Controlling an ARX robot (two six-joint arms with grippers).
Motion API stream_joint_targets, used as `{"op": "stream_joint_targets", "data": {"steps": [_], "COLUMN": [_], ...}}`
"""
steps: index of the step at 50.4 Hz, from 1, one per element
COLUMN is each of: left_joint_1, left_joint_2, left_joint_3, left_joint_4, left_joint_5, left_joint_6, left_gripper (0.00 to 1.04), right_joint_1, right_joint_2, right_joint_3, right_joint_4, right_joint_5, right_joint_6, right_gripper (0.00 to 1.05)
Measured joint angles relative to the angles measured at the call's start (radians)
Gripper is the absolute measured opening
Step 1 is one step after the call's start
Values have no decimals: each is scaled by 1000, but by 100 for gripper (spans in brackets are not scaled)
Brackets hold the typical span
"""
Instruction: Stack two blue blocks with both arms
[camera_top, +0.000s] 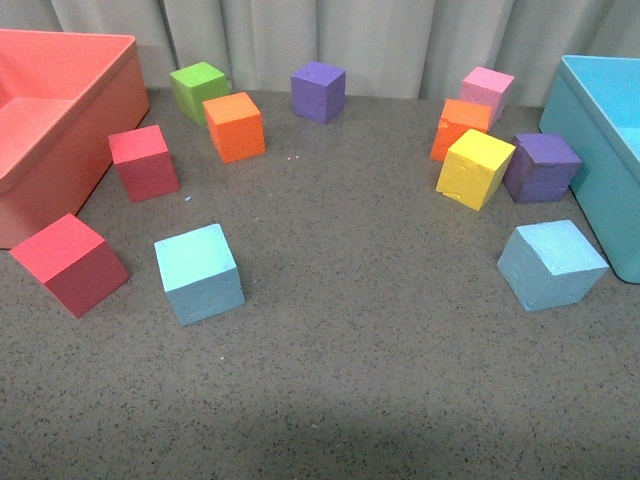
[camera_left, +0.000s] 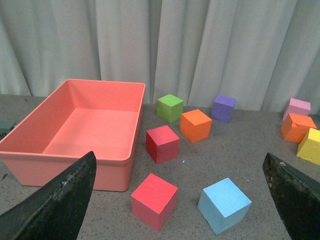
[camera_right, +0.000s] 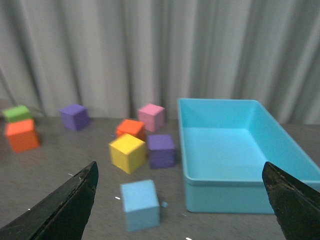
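Note:
Two sky-blue blocks lie on the grey table, far apart. One blue block (camera_top: 199, 272) sits front left, beside a red cube (camera_top: 69, 263). The other blue block (camera_top: 551, 264) sits front right, close to the turquoise bin (camera_top: 598, 120). Neither arm shows in the front view. My left gripper (camera_left: 182, 200) is open and empty, above and short of the left blue block (camera_left: 224, 205). My right gripper (camera_right: 181, 202) is open and empty, with the right blue block (camera_right: 140, 204) between its fingertips' line of sight, well ahead of them.
A salmon bin (camera_top: 95, 75) stands at the far left. Red (camera_top: 144, 162), green (camera_top: 199, 91), orange (camera_top: 234, 126) and purple (camera_top: 318, 91) cubes lie at the back. Pink (camera_top: 487, 89), orange (camera_top: 459, 125), yellow (camera_top: 475, 168) and purple (camera_top: 541, 166) cubes cluster at the right. A curtain hangs behind.

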Motion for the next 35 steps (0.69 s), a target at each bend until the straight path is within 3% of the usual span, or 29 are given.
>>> {"op": "stream_joint_targets", "data": {"steps": [4,10,17,35], "left_joint_1": [0,0,0,0], "left_joint_2": [0,0,0,0], "left_joint_3": [0,0,0,0], "left_joint_4": [0,0,0,0], "left_joint_5": [0,0,0,0], "left_joint_6": [0,0,0,0], "left_gripper": [98,98,98,98], "right_joint_1": [13,-42,-77,-61], "right_joint_2": [140,477,836,1400], "right_joint_3": [40,113,221,555], "right_joint_4": [-5,175,334,200], "right_joint_5": [30,-106,-163,-266], "right_joint_6": [-107,-146,-162,-71], "right_gripper": [95,95,95,95]}}
